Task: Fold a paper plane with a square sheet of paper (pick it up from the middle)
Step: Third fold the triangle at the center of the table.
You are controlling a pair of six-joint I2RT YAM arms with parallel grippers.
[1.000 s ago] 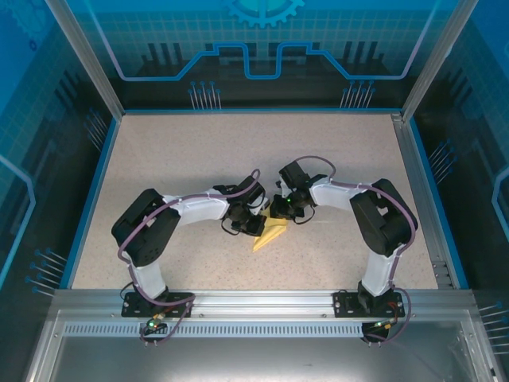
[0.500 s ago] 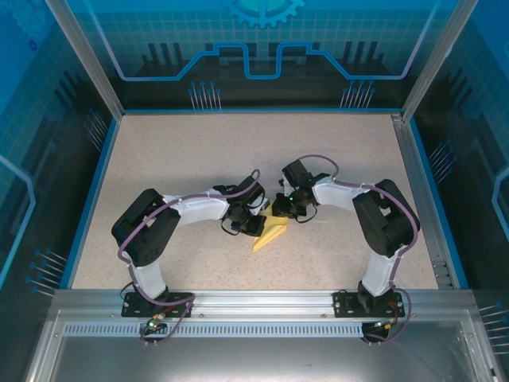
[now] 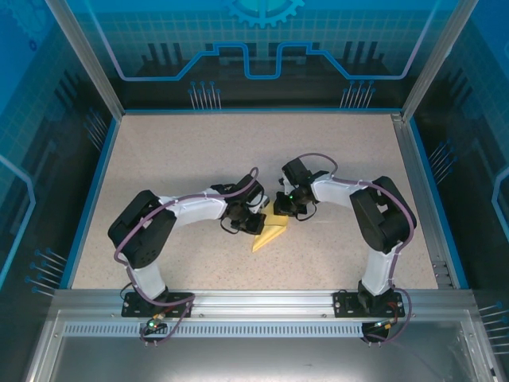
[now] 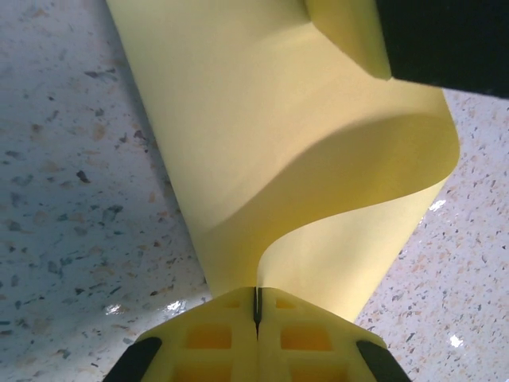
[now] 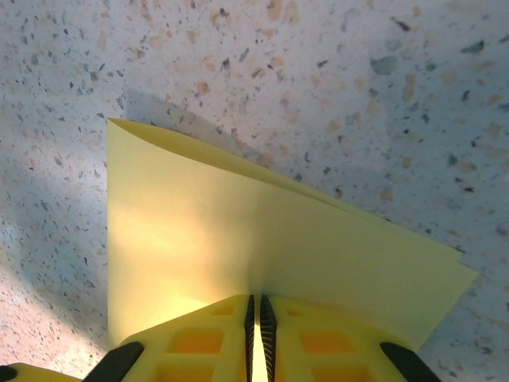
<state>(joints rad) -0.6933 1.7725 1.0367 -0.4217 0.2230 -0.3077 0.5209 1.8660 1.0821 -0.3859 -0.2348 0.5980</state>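
1. Paper (image 3: 269,235) sits near the middle of the worktop (image 3: 183,151), its pointed end aiming toward the near left corner.
2. We see the left gripper (image 3: 256,223) pinched tight on one edge, and from its wrist the sheet (image 4: 262,159) curls up in a wave past the closed pads (image 4: 294,334).
3. Over to the right gripper (image 3: 280,213): we find it still part open around the folded edge (image 5: 254,306), with two layers of paper (image 5: 238,239) fanning apart at one corner.

The paper plane (image 4: 262,143) runs off left-wrist view's top.
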